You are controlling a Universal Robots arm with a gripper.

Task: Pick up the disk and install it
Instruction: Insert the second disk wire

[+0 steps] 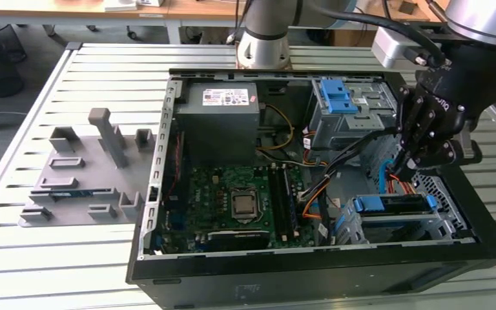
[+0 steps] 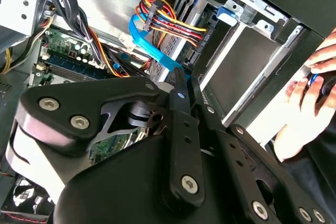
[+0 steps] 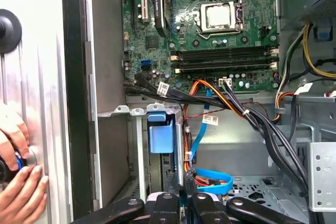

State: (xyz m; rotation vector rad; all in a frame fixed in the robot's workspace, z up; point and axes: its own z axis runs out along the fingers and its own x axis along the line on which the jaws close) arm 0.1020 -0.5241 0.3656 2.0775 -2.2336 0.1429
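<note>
An open black computer case (image 1: 454, 255) lies on its side on a slatted metal table (image 1: 24, 258), and everything else sits relative to that case. The gripper (image 1: 400, 173) hangs inside it, over the drive-cage end near the case wall on the exterior view's right. In the second wrist view its two black fingers (image 2: 181, 93) stand nearly closed, most likely with something thin between them, tips right by a blue flat cable (image 2: 152, 51) and a bundle of coloured wires (image 2: 173, 22).

The disk (image 1: 394, 204) sits in the lower drive bay of the case, its blue carrier rail facing up, just below the gripper and apart from it. In the first wrist view the blue rail end (image 3: 160, 136) shows slotted into the metal bay. A green motherboard (image 1: 230, 194) fills the case's middle, with a grey power supply (image 1: 227, 113) beyond it. Outside the case wall, a person's hand (image 3: 18, 182) rests on the table.
</note>
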